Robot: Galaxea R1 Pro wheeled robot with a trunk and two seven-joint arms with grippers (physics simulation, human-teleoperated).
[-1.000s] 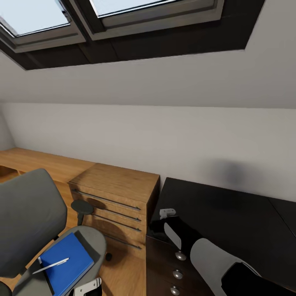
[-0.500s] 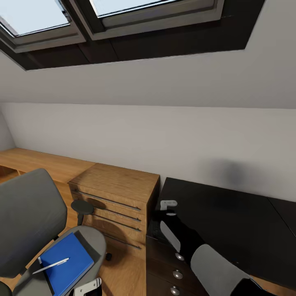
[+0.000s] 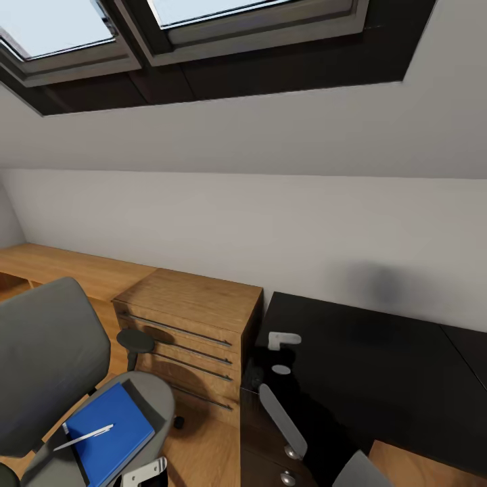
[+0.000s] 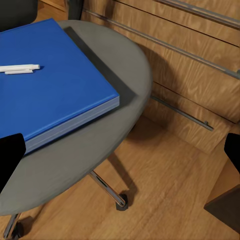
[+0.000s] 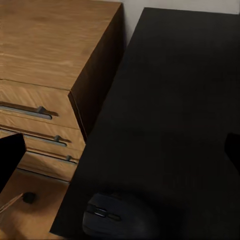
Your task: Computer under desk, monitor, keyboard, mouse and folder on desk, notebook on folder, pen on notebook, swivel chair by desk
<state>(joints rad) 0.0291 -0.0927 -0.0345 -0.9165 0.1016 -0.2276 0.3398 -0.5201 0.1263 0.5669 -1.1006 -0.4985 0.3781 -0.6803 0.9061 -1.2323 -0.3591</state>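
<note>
Folder (image 4: 52,82) lies flat on the swivel chair (image 3: 51,352) seat, pen (image 4: 19,68) loose on top. Stiff, thick, probably slick, so pinch an overhanging edge. Left gripper (image 4: 120,150) spread wide over it; right gripper (image 5: 120,150) also parted, above the mouse (image 5: 112,216).

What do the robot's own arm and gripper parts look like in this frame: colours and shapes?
In the head view, the right arm has a black body with pale grey rounded shell panels, and the right gripper is a small white-grey bracket. The left gripper is a pale grey bracket. The wrist views show plain black fingertips.
</note>
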